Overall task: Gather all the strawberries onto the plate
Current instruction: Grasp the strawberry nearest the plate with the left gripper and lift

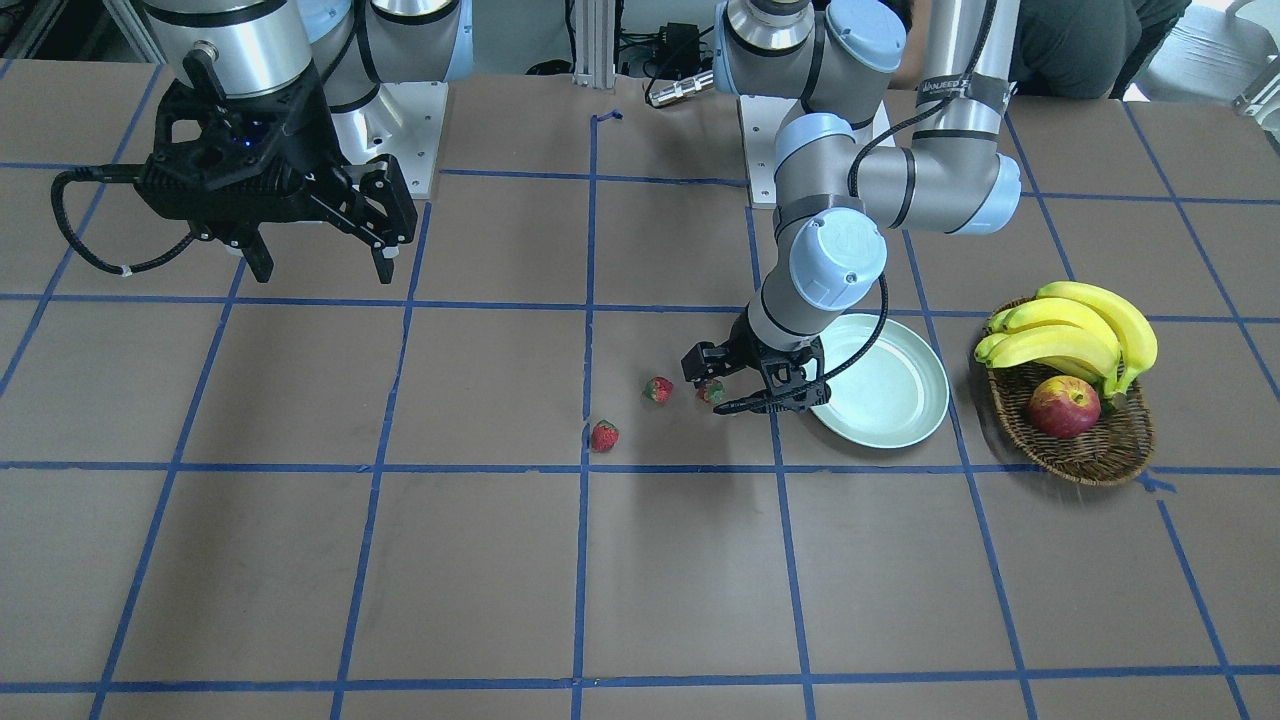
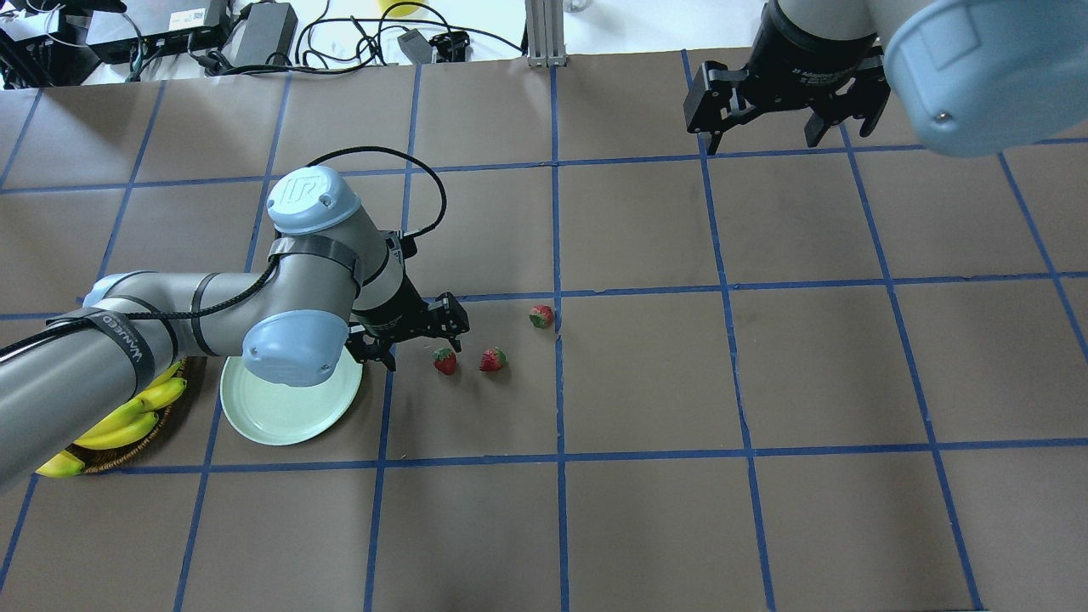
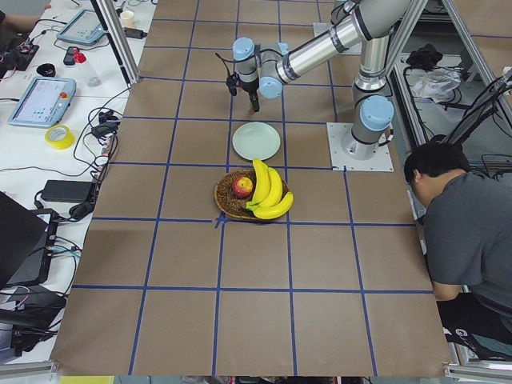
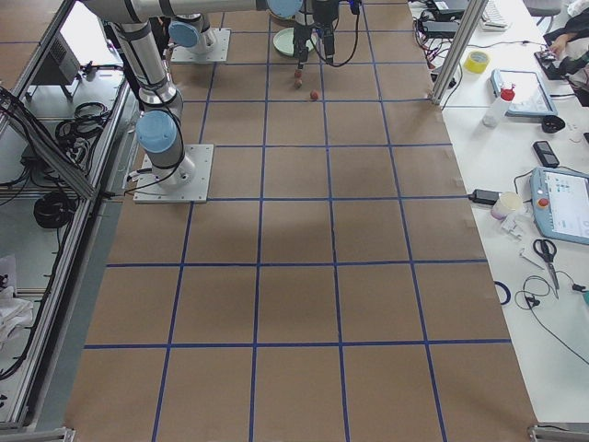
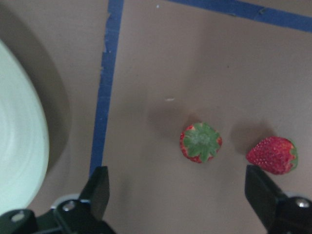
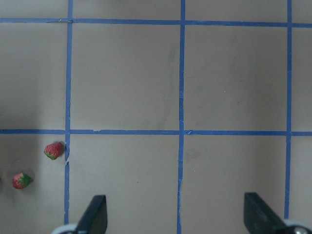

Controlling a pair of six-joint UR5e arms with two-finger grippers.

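Observation:
Three strawberries lie on the brown table beside the pale green plate (image 2: 289,412) (image 1: 900,400). The nearest strawberry (image 2: 444,361) (image 5: 201,142) stands leaf-up on the table, between and just ahead of the fingertips of my open left gripper (image 2: 423,350) (image 1: 705,393) (image 5: 181,195), which hangs low over it without touching it. A second strawberry (image 2: 492,359) (image 1: 657,389) (image 5: 273,155) lies just beyond, and a third strawberry (image 2: 541,316) (image 1: 604,435) sits farther out by a blue tape line. The plate holds nothing. My right gripper (image 2: 773,127) (image 1: 325,270) (image 6: 178,219) hovers high and far off, open.
A brown wicker basket (image 1: 1090,455) holding bananas (image 1: 1080,330) and a red-yellow apple (image 1: 1063,405) stands just past the plate, away from the berries. Blue tape lines grid the table. A person (image 3: 472,232) sits at the table's side near the robot base.

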